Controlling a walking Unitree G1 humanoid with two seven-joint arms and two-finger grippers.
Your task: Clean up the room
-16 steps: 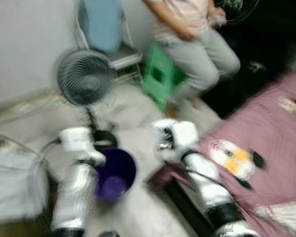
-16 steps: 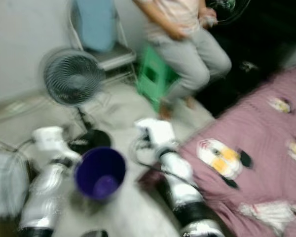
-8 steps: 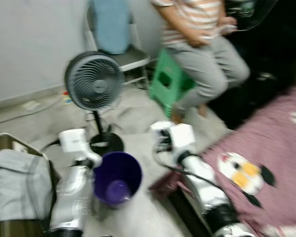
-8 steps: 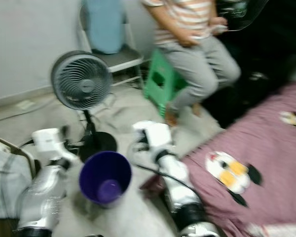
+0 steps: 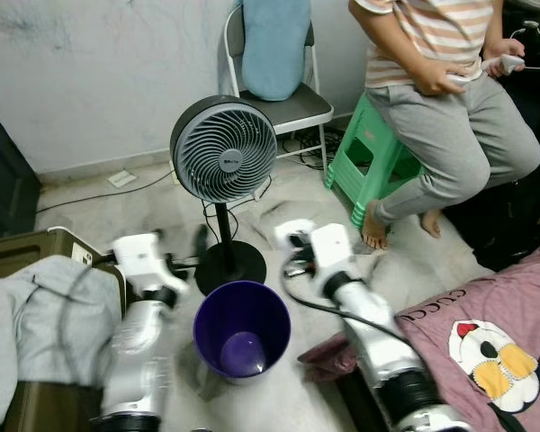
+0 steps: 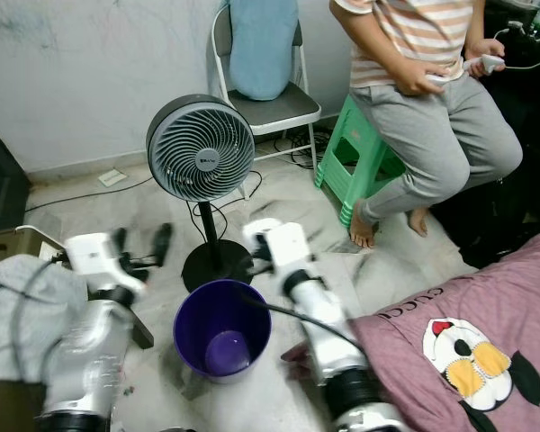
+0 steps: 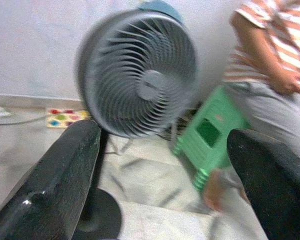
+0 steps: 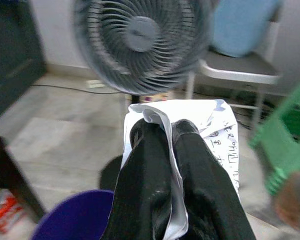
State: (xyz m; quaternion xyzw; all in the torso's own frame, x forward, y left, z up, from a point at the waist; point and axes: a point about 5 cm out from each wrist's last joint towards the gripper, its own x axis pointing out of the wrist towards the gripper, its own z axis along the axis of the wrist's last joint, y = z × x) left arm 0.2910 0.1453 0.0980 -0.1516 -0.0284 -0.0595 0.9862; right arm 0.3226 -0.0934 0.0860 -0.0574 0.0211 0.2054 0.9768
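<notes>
R gripper [image 8: 165,131] pinching paper [image 8: 217,131] above bin [image 5: 242,329] rim

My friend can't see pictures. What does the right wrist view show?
The right gripper is shut on a crumpled white paper with printed writing. Below it is the rim of a purple bin. Behind stand a grey fan and a chair.

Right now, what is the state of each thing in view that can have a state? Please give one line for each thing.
Left hand: open, holding nothing.
Right hand: shut on the paper.
Purple bin: upright, no lid; contents unclear.
Fan: upright on its stand; running or not, cannot tell.
Folding chair: unfolded, blue cushion leaning on its back.
Green stool: upright, person sitting on it.
</notes>
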